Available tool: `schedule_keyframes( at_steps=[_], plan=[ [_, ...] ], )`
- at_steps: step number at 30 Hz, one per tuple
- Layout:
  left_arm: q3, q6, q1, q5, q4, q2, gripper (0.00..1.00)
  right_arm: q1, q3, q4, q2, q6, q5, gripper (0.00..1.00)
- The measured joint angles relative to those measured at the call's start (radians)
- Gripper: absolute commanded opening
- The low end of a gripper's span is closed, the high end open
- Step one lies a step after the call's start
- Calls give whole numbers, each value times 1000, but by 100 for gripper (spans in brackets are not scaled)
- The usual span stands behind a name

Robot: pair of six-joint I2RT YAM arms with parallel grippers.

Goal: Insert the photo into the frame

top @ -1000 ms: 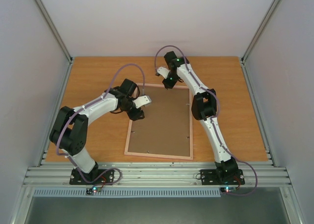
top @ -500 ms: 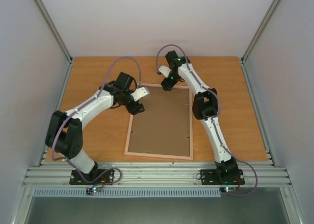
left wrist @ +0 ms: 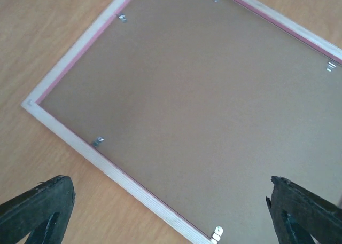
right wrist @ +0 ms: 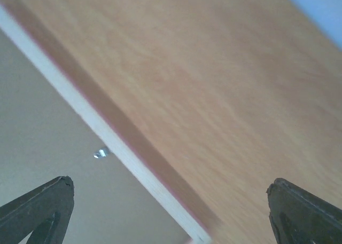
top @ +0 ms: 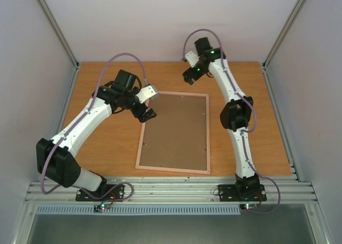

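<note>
The frame (top: 141, 148) lies face down in the middle of the table, its pale rim (left wrist: 149, 201) around a plain brown backing board (top: 176, 132). Small metal tabs (left wrist: 98, 142) sit along the rim's inner edge. The photo is hidden. My left gripper (top: 146, 115) hangs above the frame's far left corner, jaws wide open and empty (left wrist: 168, 182). My right gripper (top: 189, 78) hovers just past the frame's far edge, also wide open and empty (right wrist: 170, 182). The right wrist view shows the rim (right wrist: 107, 132) below.
The wooden table (top: 107, 142) is bare to the left, right and behind the frame. White walls close in three sides, and an aluminium rail (top: 171, 189) with both arm bases runs along the near edge.
Both grippers have opened wide. The left arm has risen and pulled back from the frame's left edge. The right arm has lifted and moved back past the far edge.
</note>
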Motion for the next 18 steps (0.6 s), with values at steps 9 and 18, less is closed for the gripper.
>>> schedule_keyframes(
  at_steps=[9,18],
  plan=[
    [-174,215,-154,27,-117,-133,96,-164,-172,36,-249,121,-81,98],
    [-467,357,-335,-26,-103,-184,65,-232,-614,111,-521,180,-143,99]
  ],
)
